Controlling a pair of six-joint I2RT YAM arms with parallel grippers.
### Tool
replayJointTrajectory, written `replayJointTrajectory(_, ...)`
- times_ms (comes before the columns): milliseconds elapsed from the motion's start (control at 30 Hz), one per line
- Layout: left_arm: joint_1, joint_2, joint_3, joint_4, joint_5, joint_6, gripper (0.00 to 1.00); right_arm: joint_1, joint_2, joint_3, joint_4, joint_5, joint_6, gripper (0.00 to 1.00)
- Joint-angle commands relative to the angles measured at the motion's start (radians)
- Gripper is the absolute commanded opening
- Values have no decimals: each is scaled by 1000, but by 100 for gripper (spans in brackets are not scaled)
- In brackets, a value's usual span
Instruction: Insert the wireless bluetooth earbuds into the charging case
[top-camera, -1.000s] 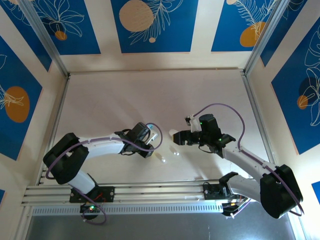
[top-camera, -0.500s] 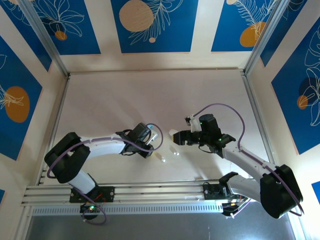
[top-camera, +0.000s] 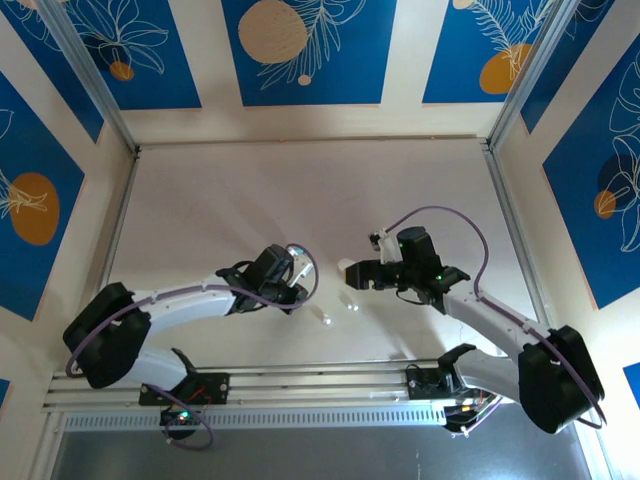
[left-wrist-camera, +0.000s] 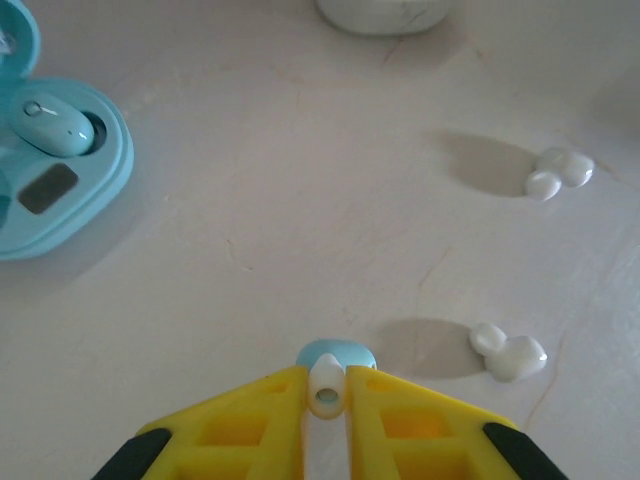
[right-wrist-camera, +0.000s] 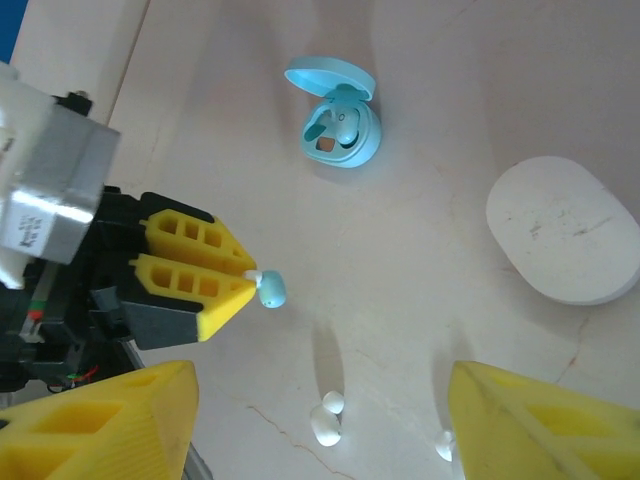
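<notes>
The left gripper (left-wrist-camera: 326, 378) had just squeezed its yellow fingers (left-wrist-camera: 250, 420) closer together. Now they were pinched tight on a blue earbud (left-wrist-camera: 337, 355). The top view showed that the left arm had swung its elbow out to the side and the hand had lifted a little way up from the table (left-wrist-camera: 300, 200). So the pick-up looked done, and I think carrying the bud to its case was the next job.

The blue earbud stuck out just past the fingertips. The blue case (left-wrist-camera: 60, 150) sat ahead of the fingers and off to their left, well apart from them. Its lid was open. The other blue earbud (left-wrist-camera: 55, 128) already lay in one cup. The cup beside it was mostly cut off at the edge of the picture, so I could not tell if it was empty.

The white case (right-wrist-camera: 565, 228) lay far ahead of the left fingers and looked closed. A white earbud (left-wrist-camera: 508, 352) lay on the table just to the right of the fingertips. A second white earbud (left-wrist-camera: 558, 172) lay farther ahead on the right.

The right gripper (right-wrist-camera: 320, 375) held its fingers wide apart, with nothing in them.
</notes>
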Motion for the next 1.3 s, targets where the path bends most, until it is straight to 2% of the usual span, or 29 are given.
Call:
replayJointTrajectory(0,-12,-40,-25,23,-18,-8,16,-6,32,49,-18,-56,30,67)
replayJointTrajectory(233,-13,-118,-57,69,-7,-65,16,-11,117,115,-63,-164,119,65)
replayJointTrajectory(367,-9,-152,-85,155,31,-149,16,-10,109,87,-2,-234,193,64)
replayJointTrajectory(500,2,-153,-69,172,87,-226,15,0,33,44,39,-189,172,64)
replayJointTrajectory(567,14,-154,-56,169,134,-261,15,9,-12,26,58,-154,136,65)
replayJointTrajectory(700,61,-174,-37,150,222,-351,14,53,-99,-15,96,-8,28,69)
replayJointTrajectory(767,92,-193,-40,153,270,-398,14,68,-130,-42,142,18,-29,68)
replayJointTrajectory(900,153,-239,-45,163,370,-486,14,146,-196,-90,217,138,-144,70)
replayJointTrajectory(1067,254,-270,-47,187,531,-592,14,218,-221,-132,318,164,-282,72)
replayJointTrajectory(1267,358,-299,-74,275,679,-725,12,337,-225,-220,526,217,-560,74)
